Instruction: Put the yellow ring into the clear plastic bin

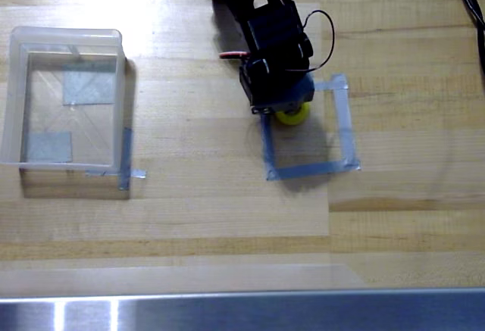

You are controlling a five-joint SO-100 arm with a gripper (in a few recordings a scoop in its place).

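Observation:
In the overhead view the yellow ring (292, 114) lies inside a grey tape square, near its top edge, and only its lower part shows. My black gripper (282, 104) points down right over the ring and covers the rest of it. Its fingers are hidden under the arm's body, so I cannot tell whether they are open or closed on the ring. The clear plastic bin (10, 100) stands at the far left of the wooden table, well apart from the gripper, with grey tape patches showing through its base.
The grey tape square outline (345, 130) marks the table around the ring. A black cable (470, 1) runs along the top right corner. A metal strip (242, 312) borders the table's near edge. Bare wood lies between the bin and the tape square.

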